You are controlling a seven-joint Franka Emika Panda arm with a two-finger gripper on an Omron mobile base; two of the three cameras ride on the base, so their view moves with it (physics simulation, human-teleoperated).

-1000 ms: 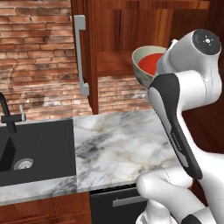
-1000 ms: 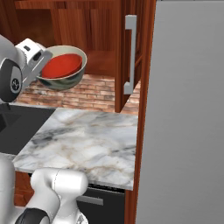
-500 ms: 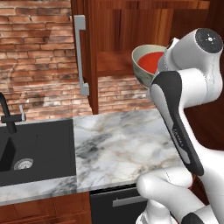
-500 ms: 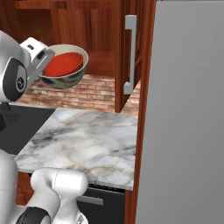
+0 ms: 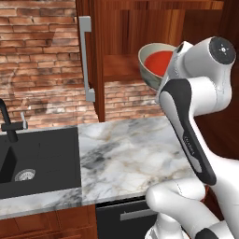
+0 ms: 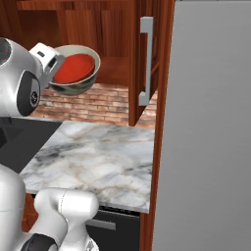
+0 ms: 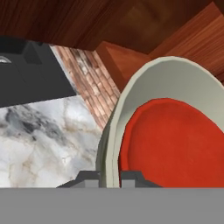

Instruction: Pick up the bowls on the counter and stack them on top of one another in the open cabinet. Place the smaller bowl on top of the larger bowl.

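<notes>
The larger bowl [image 5: 145, 71], pale grey-beige with a cream inside, hangs tilted in the air in front of the open cabinet [image 5: 122, 66], at about the height of its shelf. The smaller bowl [image 5: 158, 62], glossy red, lies nested inside it. My gripper [image 7: 109, 176] is shut on the larger bowl's rim [image 7: 114, 118], one finger inside and one outside. In the right base view the gripper [image 6: 51, 61] holds the larger bowl [image 6: 74, 86] with the red bowl [image 6: 74, 68] in it, in front of the open cabinet [image 6: 115, 68]. The counter [image 5: 126, 150] lies below with no bowl on it.
The cabinet door stands open with its grey bar handle [image 5: 85, 60] left of the bowls. A black sink [image 5: 37, 158] and faucet [image 5: 7, 122] are at the counter's left. A tall grey panel [image 6: 211, 122] stands right of the cabinet. My own white arm [image 5: 186, 126] rises beside the bowls.
The gripper with both nested bowls has edged slightly up and toward the cabinet. The grip on the rim is unchanged.
</notes>
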